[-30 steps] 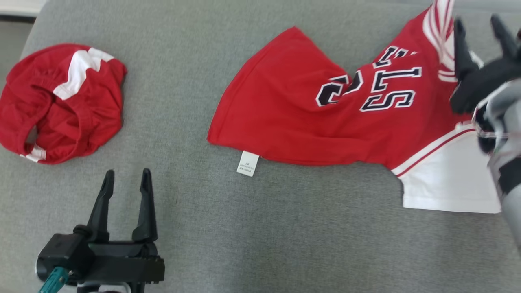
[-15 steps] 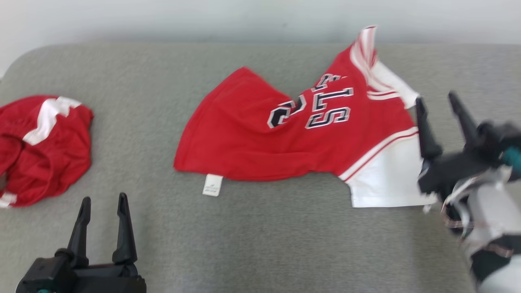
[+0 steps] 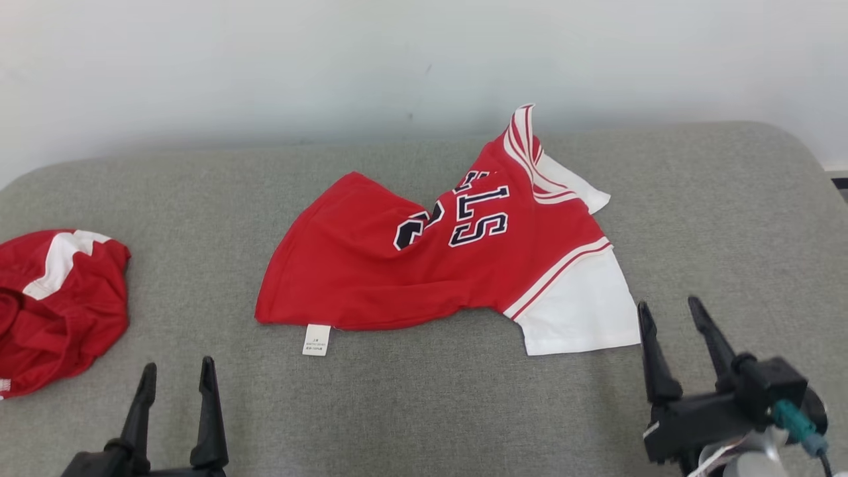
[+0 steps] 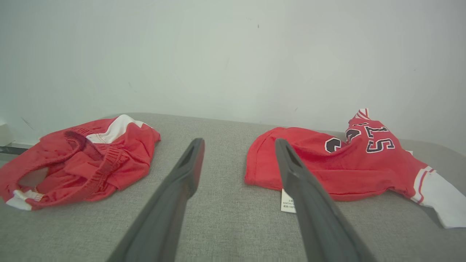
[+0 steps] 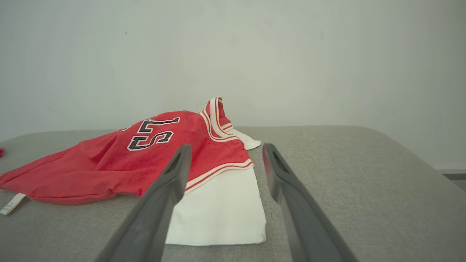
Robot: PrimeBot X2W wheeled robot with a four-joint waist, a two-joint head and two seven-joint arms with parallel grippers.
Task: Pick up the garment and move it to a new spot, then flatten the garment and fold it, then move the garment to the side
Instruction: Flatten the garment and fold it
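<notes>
While both arms move at the near edge with nothing in them, the work appears to stand at the start of flattening. The table [image 3: 424, 411], padded and covered in coarse grey woven cloth with rounded corners, carries everything, and a pale plain wall [image 3: 265, 66] stands behind it. The jersey [image 3: 371, 278] lies near the table's middle. It is soft red knit, rumpled, with a ridge running through its body and no fold made. Red shorts [image 3: 59, 311] with a white panel and a gathered waistband lie bunched at the far left, well apart from it.

The left gripper [image 3: 177, 364] and right gripper [image 3: 668, 303] have their dark tapered jaws spread wide and empty. The right one is just beside the flat white sleeve [image 3: 576, 311].

The striped collar [image 3: 523, 139] stands upright, the dark outlined lettering [image 3: 480, 215] is creased, and a small white label [image 3: 316, 340] pokes out at the hem. The next move likely calls for a pinch at the hem and another at the sleeve, drawn apart to pull the cloth flat.
</notes>
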